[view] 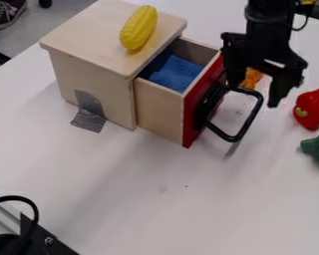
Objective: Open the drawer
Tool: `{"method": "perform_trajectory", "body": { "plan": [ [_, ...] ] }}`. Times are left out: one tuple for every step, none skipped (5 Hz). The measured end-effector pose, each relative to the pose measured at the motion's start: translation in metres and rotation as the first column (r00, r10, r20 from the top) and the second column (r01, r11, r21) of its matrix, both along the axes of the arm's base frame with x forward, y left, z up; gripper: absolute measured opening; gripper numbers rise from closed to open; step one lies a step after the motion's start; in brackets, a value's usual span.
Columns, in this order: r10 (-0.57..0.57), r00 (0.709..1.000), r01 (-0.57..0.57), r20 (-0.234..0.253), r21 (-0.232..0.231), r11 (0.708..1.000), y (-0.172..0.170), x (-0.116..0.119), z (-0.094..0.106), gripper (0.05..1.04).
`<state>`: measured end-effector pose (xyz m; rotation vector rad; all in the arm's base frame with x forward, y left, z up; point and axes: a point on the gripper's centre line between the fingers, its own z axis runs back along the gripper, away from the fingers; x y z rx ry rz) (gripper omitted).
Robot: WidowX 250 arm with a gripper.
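The gripper (256,92) hangs down from the top right, open, with its two fingers apart above the black handle (247,122) of the drawer. One finger is close to the red drawer front (194,112); whether it touches the handle I cannot tell. The drawer (160,109) stands pulled out of the light wooden box (89,69), showing a blue cloth-like item (177,73) inside.
A yellow corn toy (139,28) lies on top of the box. Behind the handle is an orange object (251,78). A red toy (312,108) and a green toy (318,146) sit at the right edge. Grey tape (89,120) holds the box to the white table (142,199).
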<state>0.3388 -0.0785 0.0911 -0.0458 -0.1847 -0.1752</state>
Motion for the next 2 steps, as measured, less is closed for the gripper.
{"method": "perform_trajectory", "body": {
  "plan": [
    [0.028,1.0,-0.027,-0.014,0.046,0.999,0.005,-0.002,0.009,0.997],
    [0.062,0.997,-0.059,-0.036,0.079,0.995,0.009,-0.002,0.021,0.997]
  ]
}}
